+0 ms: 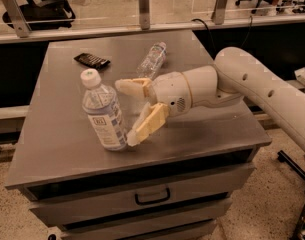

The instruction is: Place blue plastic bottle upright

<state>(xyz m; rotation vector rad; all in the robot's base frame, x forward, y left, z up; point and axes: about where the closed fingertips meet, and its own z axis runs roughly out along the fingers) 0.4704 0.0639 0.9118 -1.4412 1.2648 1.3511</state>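
Standing all but upright at centre left of the frame, the blue plastic bottle (104, 115) rests its base on the grey cabinet top (62, 149), white cap tipped a little toward the upper left. Below it, a drawer handle (152, 197) marks the cabinet's front. A clear strip of steel lies between the bottle and the front edge, with wider room to its left.

The gripper (125, 113) sits just right of the bottle with its fingers spread wide apart and clamped on nothing. The near finger (148, 124) slants down so that its tip touches the bottle low on its side. The far finger (132, 86) stops short, to the right of the bottle's shoulder. The white arm (262, 81) runs off to the right edge of the frame.

By the look of it the main work is done and what is left is letting the bottle settle straight and drawing the fingers clear without nudging it. A brush from the near fingertip could push the base toward the left.

Farther back, a slim clear bottle (152, 59) lies on its side just behind the wrist, and a dark flat packet (92, 60) sits at upper left. Both are well apart from the standing bottle. Beyond the cabinet's back edge, an office chair (52, 4) stands behind a railing.
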